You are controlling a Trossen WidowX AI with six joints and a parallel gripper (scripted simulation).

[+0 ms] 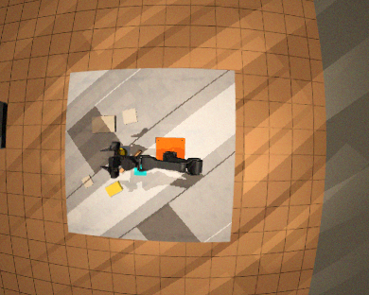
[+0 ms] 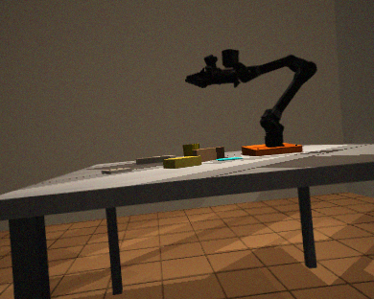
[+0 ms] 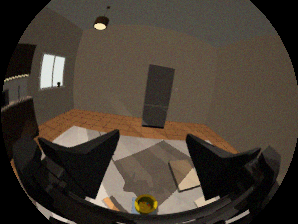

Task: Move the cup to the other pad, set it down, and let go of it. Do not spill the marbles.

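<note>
top: end effector [image 1: 112, 160] over the cup [image 1: 122, 151] on the surface [image 1: 196, 118]. exterior: arm high above, cup [image 2: 191, 149] ungrasped. wrist: fingers spread, empty; approach step, descent likely next.

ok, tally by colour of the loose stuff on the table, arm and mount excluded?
Tan: 3, two tan pads, one small tan block
Yellow: 2, cup, yellow block
Brown: 1, brown block
Cyan: 1, cyan flat piece
Total: 7

The arm [image 2: 287, 81] reaches out high, its end effector [image 2: 195, 80] spread wide, holding nothing.
</note>
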